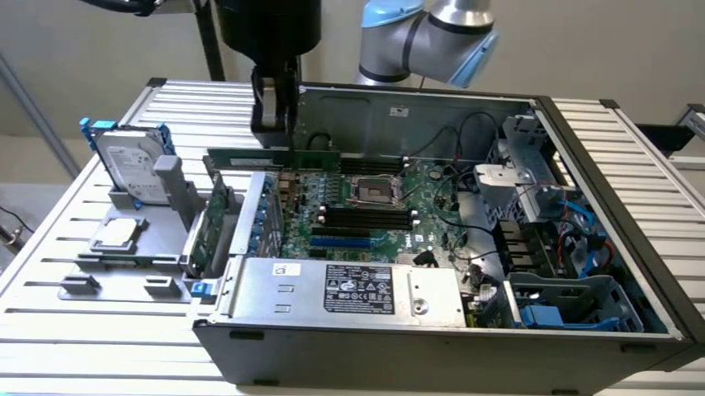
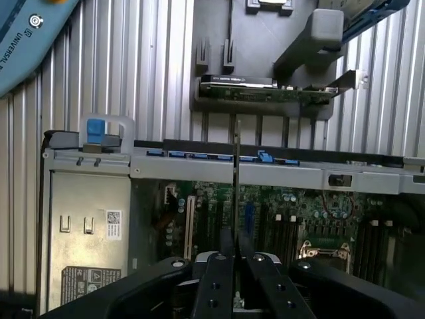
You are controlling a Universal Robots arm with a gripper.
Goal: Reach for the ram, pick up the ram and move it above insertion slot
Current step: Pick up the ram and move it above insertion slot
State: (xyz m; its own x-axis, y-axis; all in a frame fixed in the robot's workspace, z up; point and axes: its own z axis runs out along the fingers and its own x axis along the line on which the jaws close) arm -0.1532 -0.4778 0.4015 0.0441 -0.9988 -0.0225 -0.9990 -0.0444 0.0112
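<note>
Table (image 1: 66, 247): ribbed metal slats, pale grey, satin sheen.
Computer case (image 1: 441, 351): dark matt sheet metal outside, bare dull steel inside.
Power supply (image 1: 342, 289): brushed grey metal box with glossy paper labels.
Motherboard (image 1: 375, 210): green circuit board, matt.
Ram (image 1: 273, 157): thin green board, low sheen.
Hand (image 2: 236, 266): black matt plastic or coated metal fingers with small screw holes.
Hard drive (image 1: 130, 165): silver metal, blue plastic frame.
Fixture tray (image 1: 121, 264): matt grey plastic.

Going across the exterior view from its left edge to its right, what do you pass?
Hard drive → expansion card → pincer holding the ram → CPU socket → blue drive cage.
</note>
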